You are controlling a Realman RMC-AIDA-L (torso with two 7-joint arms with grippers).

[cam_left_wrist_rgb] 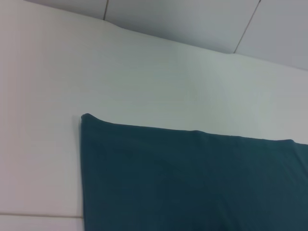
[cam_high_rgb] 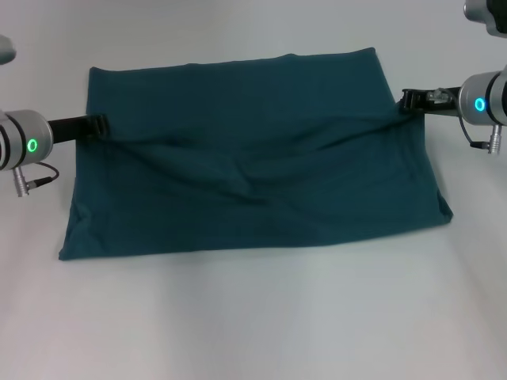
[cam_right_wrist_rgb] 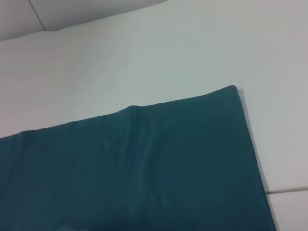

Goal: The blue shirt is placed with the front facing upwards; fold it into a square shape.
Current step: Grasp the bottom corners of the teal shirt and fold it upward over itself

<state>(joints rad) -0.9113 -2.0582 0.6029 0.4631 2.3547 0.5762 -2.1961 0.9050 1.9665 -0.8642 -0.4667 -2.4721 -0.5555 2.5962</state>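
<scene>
I see the blue shirt (cam_high_rgb: 253, 166) lying spread between my two sets of jaws as a wide, plain teal panel on the white surface (cam_high_rgb: 253, 332), no lettering showing. The left gripper (cam_high_rgb: 97, 125) sits at the shirt's left edge, its jaws clenched on the cloth. The right gripper (cam_high_rgb: 412, 100) meets the right edge near the far corner; its jaws are clenched on the cloth too. A loose crease sags across the fabric from one pair of jaws to the other.
</scene>
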